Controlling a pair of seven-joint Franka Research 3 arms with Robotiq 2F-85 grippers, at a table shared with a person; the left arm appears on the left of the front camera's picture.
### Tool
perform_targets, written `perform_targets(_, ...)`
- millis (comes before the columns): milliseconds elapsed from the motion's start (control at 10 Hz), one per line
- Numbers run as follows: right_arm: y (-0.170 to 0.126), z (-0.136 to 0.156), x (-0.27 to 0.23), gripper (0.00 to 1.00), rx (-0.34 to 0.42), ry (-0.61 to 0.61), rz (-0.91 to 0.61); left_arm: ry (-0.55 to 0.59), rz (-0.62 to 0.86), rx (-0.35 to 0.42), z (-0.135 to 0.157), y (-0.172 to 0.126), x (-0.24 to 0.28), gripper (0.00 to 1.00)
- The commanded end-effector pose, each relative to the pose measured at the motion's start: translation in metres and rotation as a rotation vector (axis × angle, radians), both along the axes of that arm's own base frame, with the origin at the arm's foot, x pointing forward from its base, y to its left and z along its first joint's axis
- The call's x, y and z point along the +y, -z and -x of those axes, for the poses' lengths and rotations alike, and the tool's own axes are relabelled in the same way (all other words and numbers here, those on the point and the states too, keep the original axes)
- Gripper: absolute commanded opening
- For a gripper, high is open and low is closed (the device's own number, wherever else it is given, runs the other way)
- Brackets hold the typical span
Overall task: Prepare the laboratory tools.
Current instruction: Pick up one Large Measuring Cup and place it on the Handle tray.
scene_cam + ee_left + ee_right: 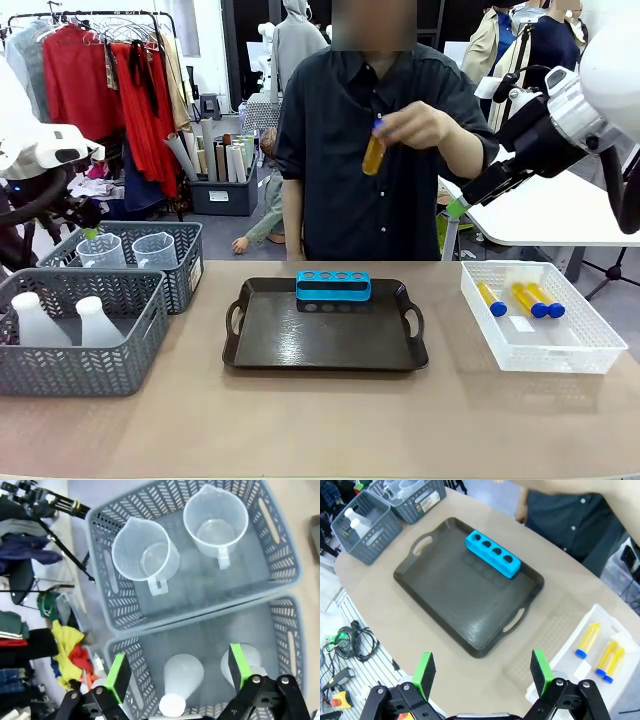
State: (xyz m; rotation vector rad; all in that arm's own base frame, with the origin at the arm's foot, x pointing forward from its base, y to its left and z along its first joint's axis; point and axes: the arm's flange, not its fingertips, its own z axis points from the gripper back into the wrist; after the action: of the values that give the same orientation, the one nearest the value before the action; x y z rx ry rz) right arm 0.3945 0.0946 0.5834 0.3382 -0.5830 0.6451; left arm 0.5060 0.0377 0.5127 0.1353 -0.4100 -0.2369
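The person's hand holds an amber tube with a blue cap [374,150] upright above the table. A blue four-hole rack [333,287] [493,553] stands with its holes unfilled at the far side of the dark tray [325,350]. Three more amber tubes [530,300] [587,640] lie in the white basket [590,350]. My left gripper [178,672] [90,233] hangs open above two grey baskets holding two clear beakers [145,555] and two white flasks [181,677]. My right gripper [482,671] [457,208] is open, raised high at the right, holding nothing.
The grey mesh baskets [150,300] stand at the table's left edge, and the white basket sits at the right. Bare tabletop [320,430] stretches in front of the tray. A clothes rack and a second table lie beyond the far edge.
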Motion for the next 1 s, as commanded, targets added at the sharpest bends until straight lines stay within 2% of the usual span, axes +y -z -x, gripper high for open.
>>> perform_targets(0, 0.0, 0.0, 0.0, 1.0, 0.002, -0.002, -0.006, 0.017, -0.007, 0.006, 0.005, -0.003, 0.0, 1.0)
perform_targets(400, 0.0, 0.0, 0.0, 1.0, 0.002, -0.002, -0.006, 0.005, -0.001, 0.001, 0.0, 0.0, -0.002, 1.0)
perform_targets(500, 0.0, 0.0, 0.0, 1.0, 0.002, -0.002, -0.006, -0.047, -0.039, 0.037, -0.016, 0.008, 0.0, 1.0)
perform_targets(600, 0.0, 0.0, 0.0, 1.0, 0.002, -0.002, -0.006, -0.052, -0.064, 0.081, -0.036, 0.022, 0.004, 1.0)
perform_targets(900, 0.0, 0.0, 0.0, 1.0, 0.002, -0.002, -0.006, -0.112, -0.066, 0.081, -0.068, 0.05, 0.018, 1.0)
